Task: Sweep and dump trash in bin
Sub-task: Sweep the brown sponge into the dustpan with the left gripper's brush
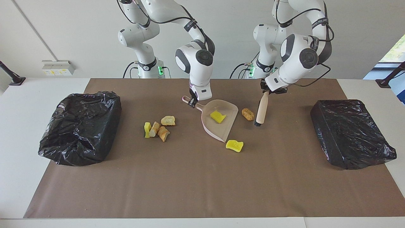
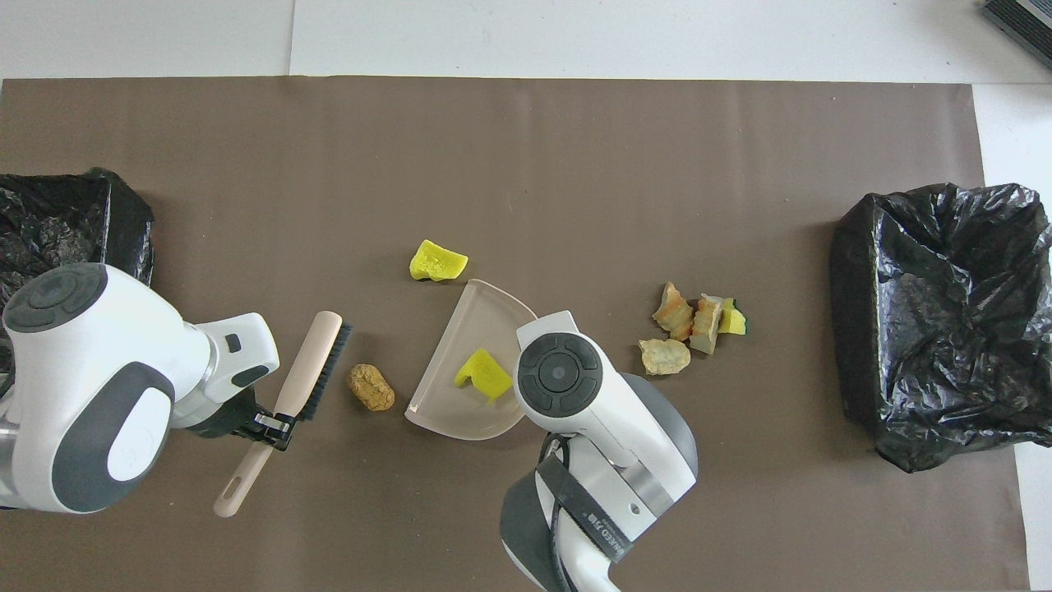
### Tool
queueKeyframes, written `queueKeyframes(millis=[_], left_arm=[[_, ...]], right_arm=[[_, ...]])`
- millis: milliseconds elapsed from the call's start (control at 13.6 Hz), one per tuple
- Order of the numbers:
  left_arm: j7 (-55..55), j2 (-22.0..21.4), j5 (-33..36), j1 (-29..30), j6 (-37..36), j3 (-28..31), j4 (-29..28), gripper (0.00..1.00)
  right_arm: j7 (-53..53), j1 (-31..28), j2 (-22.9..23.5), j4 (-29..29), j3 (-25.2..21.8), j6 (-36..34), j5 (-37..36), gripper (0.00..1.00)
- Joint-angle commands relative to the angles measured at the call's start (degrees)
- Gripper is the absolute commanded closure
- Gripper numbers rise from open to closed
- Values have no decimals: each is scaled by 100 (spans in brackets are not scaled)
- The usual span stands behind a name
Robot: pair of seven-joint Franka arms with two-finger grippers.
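While one dustpan (image 1: 220, 122) holds one chunk (image 1: 217, 117), six chunks (image 1: 157, 128) outside — two bins (image 1: 80, 126).

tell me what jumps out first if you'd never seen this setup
The pale dustpan mid-mat with one yellow sponge piece in it, its handle held by the right gripper. Beside it, the left gripper holds a brush next to a brown lump. A black-lined bin sits at each end.

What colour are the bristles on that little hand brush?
Black, on the tan-handled hand brush; clearest in the overhead view.
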Motion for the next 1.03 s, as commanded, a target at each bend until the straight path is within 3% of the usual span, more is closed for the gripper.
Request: queueKeyframes(millis=[0, 442, 957], left_arm=[[-495, -638, 92, 132, 184, -65, -772, 100], [-2261, -710, 75, -657, 808, -126, -1302, 100], [-2712, -210, -733, -1880, 2013, -126, -969, 100]], right_arm=[[71, -6, -83, -69, 12, -91, 87, 100], [27, -6, -75, -78, 12, -64, 87, 100], [9, -14, -75, -78, 3, -82, 87, 100]])
